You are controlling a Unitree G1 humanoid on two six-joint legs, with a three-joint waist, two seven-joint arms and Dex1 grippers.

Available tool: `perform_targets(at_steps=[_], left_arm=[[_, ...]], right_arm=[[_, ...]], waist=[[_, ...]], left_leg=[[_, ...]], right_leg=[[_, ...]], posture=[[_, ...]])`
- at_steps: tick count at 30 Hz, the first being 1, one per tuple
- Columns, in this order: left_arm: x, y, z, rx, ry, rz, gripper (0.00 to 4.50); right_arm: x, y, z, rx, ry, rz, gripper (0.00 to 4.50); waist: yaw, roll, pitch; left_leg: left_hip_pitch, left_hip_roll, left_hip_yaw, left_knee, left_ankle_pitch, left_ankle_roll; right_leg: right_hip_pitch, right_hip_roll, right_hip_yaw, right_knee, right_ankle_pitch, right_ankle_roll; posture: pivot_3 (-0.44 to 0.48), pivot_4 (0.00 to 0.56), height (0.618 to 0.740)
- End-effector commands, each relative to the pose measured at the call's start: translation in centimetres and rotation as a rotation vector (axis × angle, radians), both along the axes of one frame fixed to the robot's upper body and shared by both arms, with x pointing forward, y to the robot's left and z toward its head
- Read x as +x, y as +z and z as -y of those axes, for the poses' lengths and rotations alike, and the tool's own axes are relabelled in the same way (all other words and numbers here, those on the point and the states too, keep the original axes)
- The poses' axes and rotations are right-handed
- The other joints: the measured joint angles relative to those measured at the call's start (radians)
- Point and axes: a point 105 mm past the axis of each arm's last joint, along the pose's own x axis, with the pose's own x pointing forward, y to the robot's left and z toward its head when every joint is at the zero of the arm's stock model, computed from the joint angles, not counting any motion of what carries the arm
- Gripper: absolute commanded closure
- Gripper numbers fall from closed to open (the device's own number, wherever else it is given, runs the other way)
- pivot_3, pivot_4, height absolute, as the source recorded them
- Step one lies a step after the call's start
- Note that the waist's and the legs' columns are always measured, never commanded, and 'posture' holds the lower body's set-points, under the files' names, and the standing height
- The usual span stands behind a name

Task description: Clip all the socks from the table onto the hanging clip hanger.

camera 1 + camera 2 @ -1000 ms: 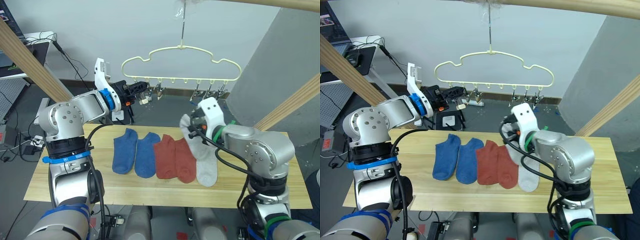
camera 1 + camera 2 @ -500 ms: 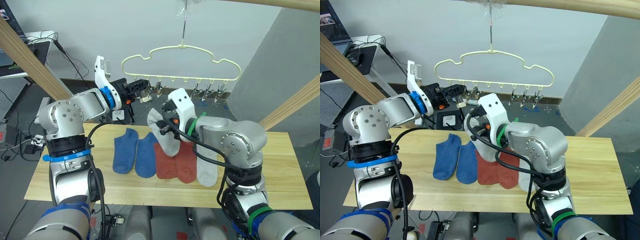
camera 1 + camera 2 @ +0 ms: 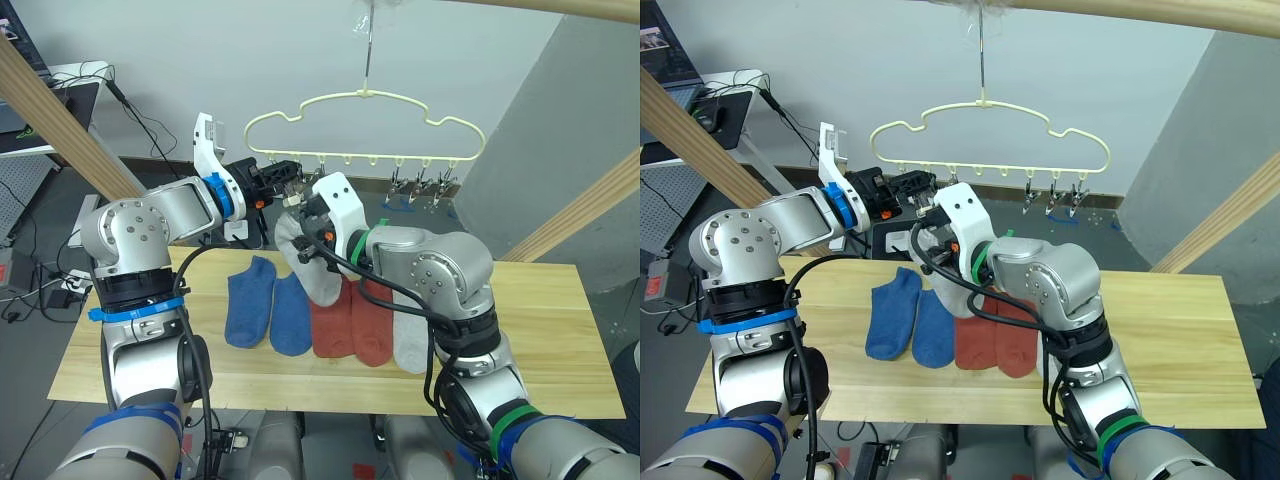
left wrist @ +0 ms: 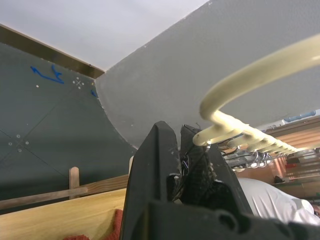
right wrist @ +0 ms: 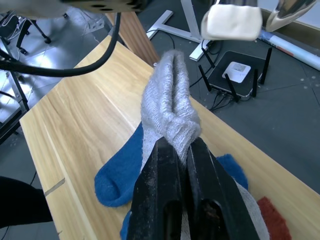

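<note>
The grey sock (image 5: 169,107) is clamped between the fingers of the right end effector (image 5: 179,165), lifted off the counter (image 3: 560,345) just below the clip hanger (image 3: 365,125). The left end effector (image 3: 285,178) is closed on the hanger's leftmost clip (image 3: 296,175). Step in hand: presenting the sock. Next move: probably feed the sock edge into that clip. Five socks (image 3: 330,310) lie flat on the counter.

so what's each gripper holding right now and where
Right gripper pinches a light grey sock at its bunched end. Left gripper grips a clip on the hanger.
</note>
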Motion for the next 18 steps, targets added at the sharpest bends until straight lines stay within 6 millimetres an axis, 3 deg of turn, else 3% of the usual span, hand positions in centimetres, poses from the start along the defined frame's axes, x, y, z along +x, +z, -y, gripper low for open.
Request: perform_targets(at_steps=[1,18], left_arm=[[-0.4,1.3,-0.1,-0.014,-0.005,0.048,4.39],[-0.4,1.0,-0.1,-0.010,-0.006,0.044,4.39]], right_arm=[[0.1,1.7,-0.5,0.033,0.011,0.068,4.47],[1.7,3.4,-0.5,0.066,-0.020,0.106,4.47]], waist=[[0.000,0.000,0.000],[0.002,0.000,0.000]], left_leg=[[0.000,0.000,0.000,0.000,0.000,0.000],[0.000,0.000,0.000,0.000,0.000,0.000]], right_leg=[[0.000,0.000,0.000,0.000,0.000,0.000],[0.000,0.000,0.000,0.000,0.000,0.000]], posture=[[-0.010,0.320,0.740],[-0.007,0.321,0.740]])
